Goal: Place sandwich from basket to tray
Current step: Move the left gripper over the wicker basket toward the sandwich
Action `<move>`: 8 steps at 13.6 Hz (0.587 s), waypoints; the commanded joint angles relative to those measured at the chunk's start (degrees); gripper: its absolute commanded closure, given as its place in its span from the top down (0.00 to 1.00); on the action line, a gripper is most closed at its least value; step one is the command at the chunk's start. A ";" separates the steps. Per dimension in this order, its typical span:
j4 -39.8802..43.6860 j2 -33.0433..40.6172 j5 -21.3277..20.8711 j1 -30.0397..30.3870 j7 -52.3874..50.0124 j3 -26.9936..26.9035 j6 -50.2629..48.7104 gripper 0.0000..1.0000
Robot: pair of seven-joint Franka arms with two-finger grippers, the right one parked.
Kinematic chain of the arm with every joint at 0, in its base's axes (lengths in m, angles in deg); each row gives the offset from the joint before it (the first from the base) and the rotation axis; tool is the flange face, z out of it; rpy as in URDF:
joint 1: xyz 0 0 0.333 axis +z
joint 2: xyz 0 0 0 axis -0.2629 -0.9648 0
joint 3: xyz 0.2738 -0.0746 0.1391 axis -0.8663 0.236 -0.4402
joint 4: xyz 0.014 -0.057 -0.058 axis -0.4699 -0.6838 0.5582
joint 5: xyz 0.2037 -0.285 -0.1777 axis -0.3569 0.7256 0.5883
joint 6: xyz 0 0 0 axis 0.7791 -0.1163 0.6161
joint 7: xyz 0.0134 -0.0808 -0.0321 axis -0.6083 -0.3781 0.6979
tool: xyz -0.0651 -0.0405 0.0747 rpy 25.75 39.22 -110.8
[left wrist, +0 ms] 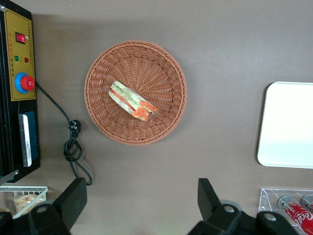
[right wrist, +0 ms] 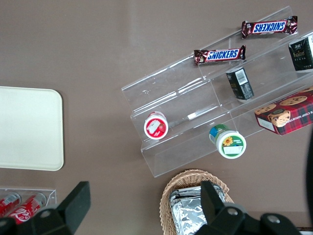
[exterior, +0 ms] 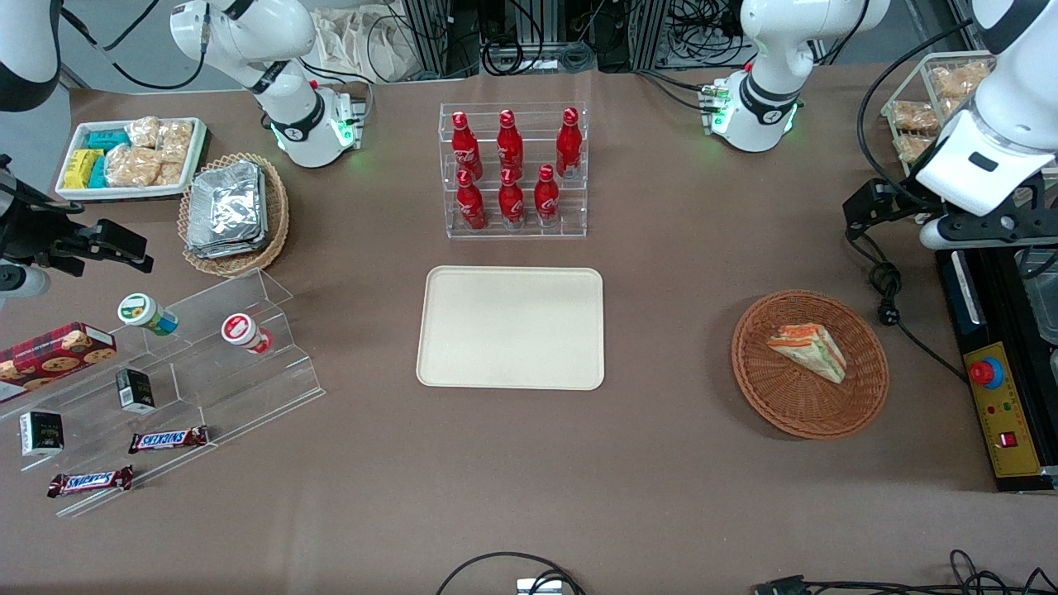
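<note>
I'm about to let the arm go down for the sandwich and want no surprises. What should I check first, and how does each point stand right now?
1. Sandwich lies in the basket: ok.
2. Nothing lies on or against the sandwich: ok.
3. Gripper is open and holds nothing: ok.
4. Gripper is over the sandwich: ok; it hangs high over the basket.
5. Tray has free room for the sandwich: ok.
6. Black cable on the table stays off the basket: ok.
</note>
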 commanded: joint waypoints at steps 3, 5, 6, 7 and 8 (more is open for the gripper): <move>0.64 -0.33 0.26 -0.23 0.66 -0.30 -0.18 1.00; 0.38 -0.76 1.05 0.12 0.22 -0.74 -0.09 1.00; 0.12 -1.64 1.14 0.21 -0.39 -1.17 0.00 1.00; -0.41 -2.51 1.14 0.21 -2.57 -1.70 0.17 1.00; -1.37 -3.13 1.23 0.29 -5.99 -2.22 1.57 1.00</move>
